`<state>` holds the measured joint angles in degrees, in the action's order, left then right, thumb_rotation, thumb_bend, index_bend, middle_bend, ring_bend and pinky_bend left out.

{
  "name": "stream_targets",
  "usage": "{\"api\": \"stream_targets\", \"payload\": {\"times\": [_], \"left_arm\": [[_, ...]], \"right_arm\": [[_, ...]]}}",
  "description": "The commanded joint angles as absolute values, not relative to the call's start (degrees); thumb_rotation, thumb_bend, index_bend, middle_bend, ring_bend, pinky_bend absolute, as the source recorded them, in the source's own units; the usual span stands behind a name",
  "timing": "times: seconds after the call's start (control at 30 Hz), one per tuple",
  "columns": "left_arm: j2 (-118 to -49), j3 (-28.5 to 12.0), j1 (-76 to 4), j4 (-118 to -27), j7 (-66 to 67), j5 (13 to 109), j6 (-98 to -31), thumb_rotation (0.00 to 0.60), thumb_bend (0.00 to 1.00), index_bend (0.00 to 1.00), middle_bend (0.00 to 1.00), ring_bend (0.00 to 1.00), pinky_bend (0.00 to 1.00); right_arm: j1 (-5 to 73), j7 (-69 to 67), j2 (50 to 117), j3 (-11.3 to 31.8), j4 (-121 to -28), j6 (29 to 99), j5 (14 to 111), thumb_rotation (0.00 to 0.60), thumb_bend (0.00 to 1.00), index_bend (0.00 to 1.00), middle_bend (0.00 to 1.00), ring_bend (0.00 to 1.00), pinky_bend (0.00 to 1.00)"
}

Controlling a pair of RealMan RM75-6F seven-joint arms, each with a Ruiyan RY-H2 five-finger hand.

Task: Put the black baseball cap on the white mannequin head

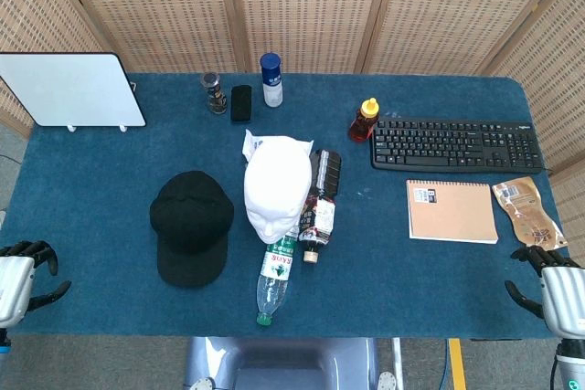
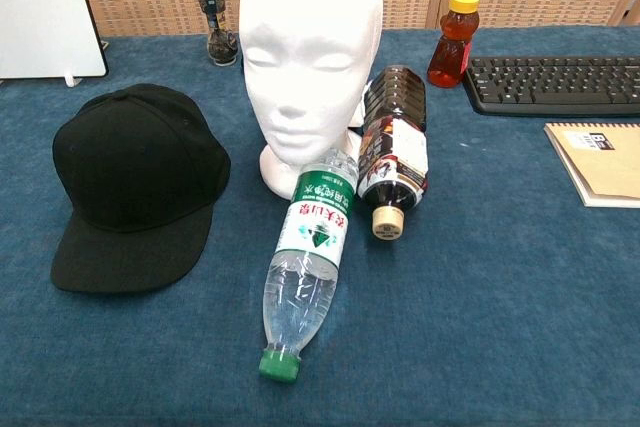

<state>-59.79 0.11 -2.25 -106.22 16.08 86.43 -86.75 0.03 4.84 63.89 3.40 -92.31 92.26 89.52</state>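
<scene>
Reaching for the black baseball cap [image 1: 191, 226], I could knock the clear water bottle [image 2: 305, 272] or the dark drink bottle [image 2: 392, 152] lying against the white mannequin head [image 2: 310, 57], and the light head might topple; the cap lies brim toward me, just left of the head, soft, crown up; my left hand [image 1: 20, 276] and right hand [image 1: 554, 285] hang at the table [image 1: 411, 280] edge, fingers apart, holding nothing.

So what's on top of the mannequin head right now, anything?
Nothing. The white mannequin head stands upright and bare-crowned; the black baseball cap lies beside it on the table, untouched. What sits directly behind the head is hidden in the chest view; under its base cannot be seen.
</scene>
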Motion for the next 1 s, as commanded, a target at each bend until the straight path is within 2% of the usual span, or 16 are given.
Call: {"api": "stream_targets", "payload": {"times": [0.03, 1.0], "left_arm": [[-60.0, 0.1, -2.4, -106.3, 16.5, 86.1, -86.3, 0.6, 0.13, 0.63, 0.48, 0.38, 0.44], [-60.9, 0.4, -2.5, -107.4, 17.3, 88.2, -86.4, 0.6, 0.13, 0.63, 0.48, 0.38, 0.46]], "right_arm": [[-0.1, 4.8, 63.7, 3.5, -92.3, 92.4, 89.4, 0.6, 0.23, 0.41, 0.46, 0.5, 0.58], [-1.4, 4.4, 62.8, 3.5, -92.9, 94.4, 90.3, 0.6, 0.23, 0.41, 0.46, 0.5, 0.58]]}}
